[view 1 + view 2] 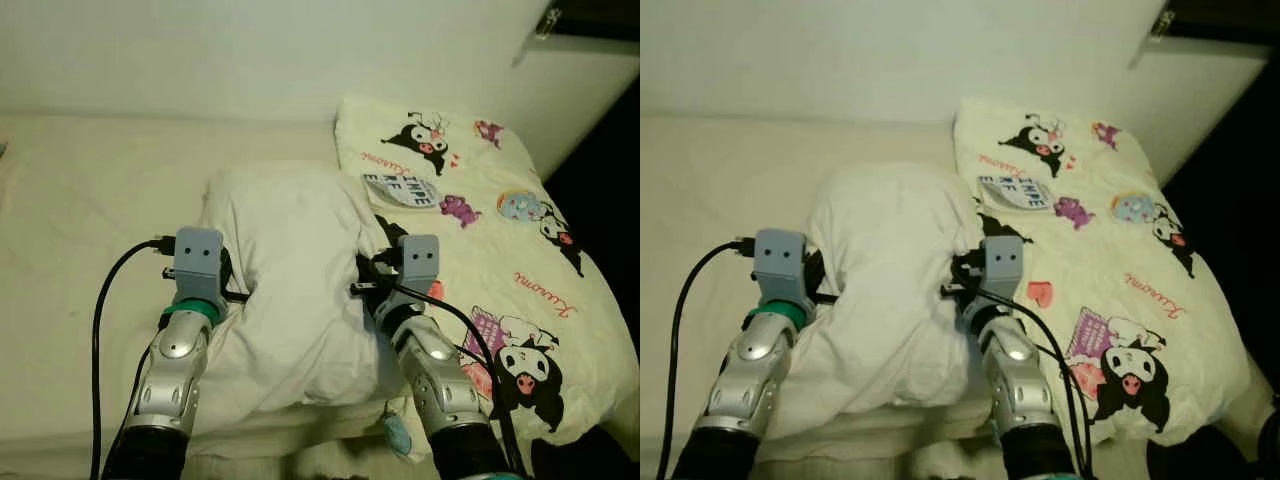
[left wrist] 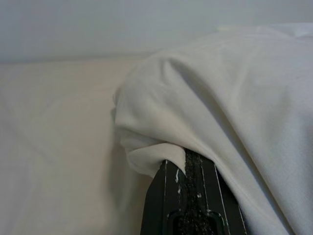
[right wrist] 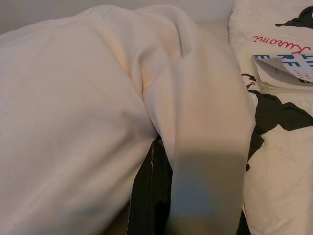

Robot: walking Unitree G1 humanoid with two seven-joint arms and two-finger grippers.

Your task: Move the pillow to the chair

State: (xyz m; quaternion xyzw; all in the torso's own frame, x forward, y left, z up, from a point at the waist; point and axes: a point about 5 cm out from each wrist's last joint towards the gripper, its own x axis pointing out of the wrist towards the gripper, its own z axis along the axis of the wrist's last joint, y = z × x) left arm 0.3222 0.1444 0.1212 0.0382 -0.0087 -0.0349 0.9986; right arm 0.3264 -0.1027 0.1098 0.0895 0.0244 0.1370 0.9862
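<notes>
The white pillow (image 1: 295, 290) is held up over the bed (image 1: 80, 200), its long axis pointing away from the robot; the left pincer (image 1: 232, 280) and right pincer (image 1: 368, 275) are pressing its sides, fingers buried in cloth; I cannot tell their opening.

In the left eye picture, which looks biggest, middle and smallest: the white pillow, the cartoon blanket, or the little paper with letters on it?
1. cartoon blanket: biggest
2. white pillow: middle
3. paper with letters: clearly smallest
</notes>
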